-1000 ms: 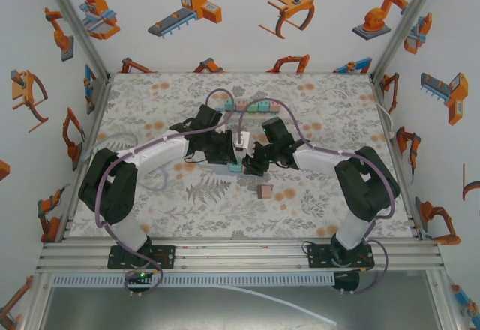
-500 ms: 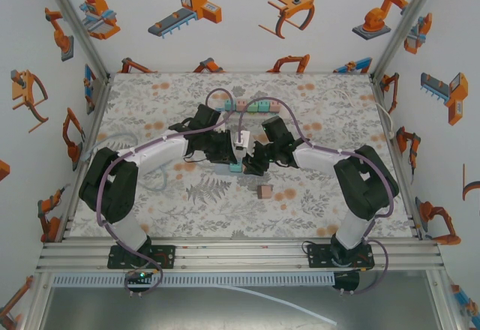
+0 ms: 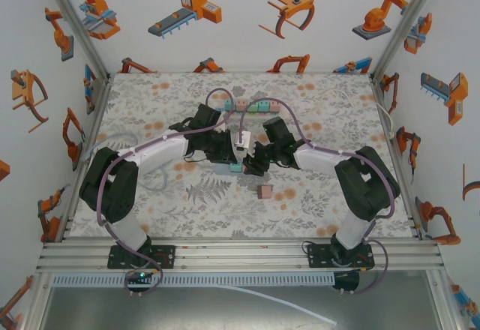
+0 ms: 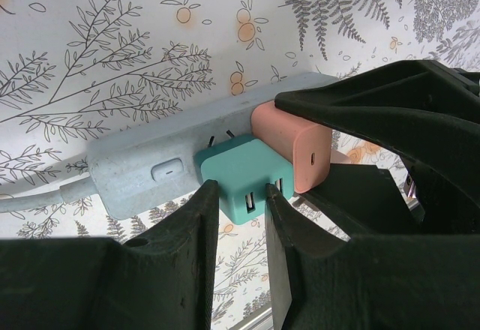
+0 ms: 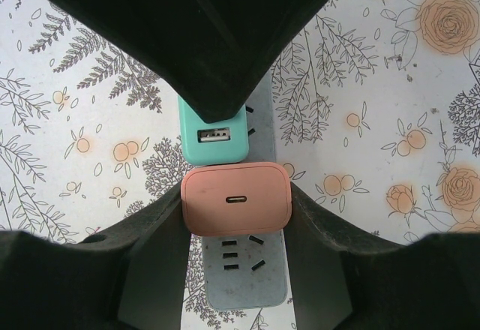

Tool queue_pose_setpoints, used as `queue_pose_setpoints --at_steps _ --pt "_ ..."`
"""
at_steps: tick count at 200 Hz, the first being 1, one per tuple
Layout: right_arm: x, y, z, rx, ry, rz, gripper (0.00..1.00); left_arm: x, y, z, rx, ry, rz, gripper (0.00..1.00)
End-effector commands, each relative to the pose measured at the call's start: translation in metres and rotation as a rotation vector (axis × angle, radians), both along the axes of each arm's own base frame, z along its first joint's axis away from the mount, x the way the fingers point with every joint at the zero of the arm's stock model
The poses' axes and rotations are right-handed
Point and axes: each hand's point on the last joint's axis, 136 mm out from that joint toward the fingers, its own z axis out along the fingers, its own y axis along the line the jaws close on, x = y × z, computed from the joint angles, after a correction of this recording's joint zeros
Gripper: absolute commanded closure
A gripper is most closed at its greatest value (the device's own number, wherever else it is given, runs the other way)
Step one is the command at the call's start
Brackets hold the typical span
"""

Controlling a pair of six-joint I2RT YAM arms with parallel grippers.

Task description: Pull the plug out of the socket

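A grey power strip [image 4: 142, 169] lies on the patterned table with a teal plug [image 4: 240, 172] and a pink plug [image 4: 289, 146] side by side in it. The teal plug is tilted, two empty slots of the strip showing beside it. My left gripper [image 4: 241, 195] is shut on the teal plug's sides. From the other side, my right gripper [image 5: 236, 204] is shut on the pink plug [image 5: 236, 199], with bare socket holes of the strip [image 5: 244, 270] below it. From above, both grippers [image 3: 229, 154] [image 3: 253, 161] meet at the strip [image 3: 240, 141] mid-table.
A small brown cube [image 3: 263, 192] lies just in front of the right gripper. A row of small coloured blocks [image 3: 253, 107] stands at the back of the table. The strip's white cable [image 4: 30, 202] runs off to the left. Panel walls close in three sides.
The left gripper's jaws have closed the last bit onto the teal plug. Both arms have hardly moved, and the right gripper's hold is the same.
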Motion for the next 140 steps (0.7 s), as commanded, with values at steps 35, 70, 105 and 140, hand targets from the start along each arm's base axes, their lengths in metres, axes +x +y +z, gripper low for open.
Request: queue_pose_setpoints --at_steps 35,70,105,140 --pt "-0.010 0.029 0.090 0.255 -0.147 0.144 0.88 -0.059 0.094 -0.118 0.529 0.211 -0.033 0.69" --pt "-0.016 0.031 0.104 0.288 -0.128 0.166 0.95 -0.061 0.094 -0.120 0.536 0.210 -0.046 0.69" --pt "0.004 0.030 0.111 0.306 -0.089 0.097 0.95 -0.060 0.090 -0.120 0.519 0.204 -0.057 0.69" --pt "0.014 0.029 0.097 0.265 -0.039 0.053 0.95 -0.061 0.081 -0.119 0.498 0.201 -0.080 0.70"
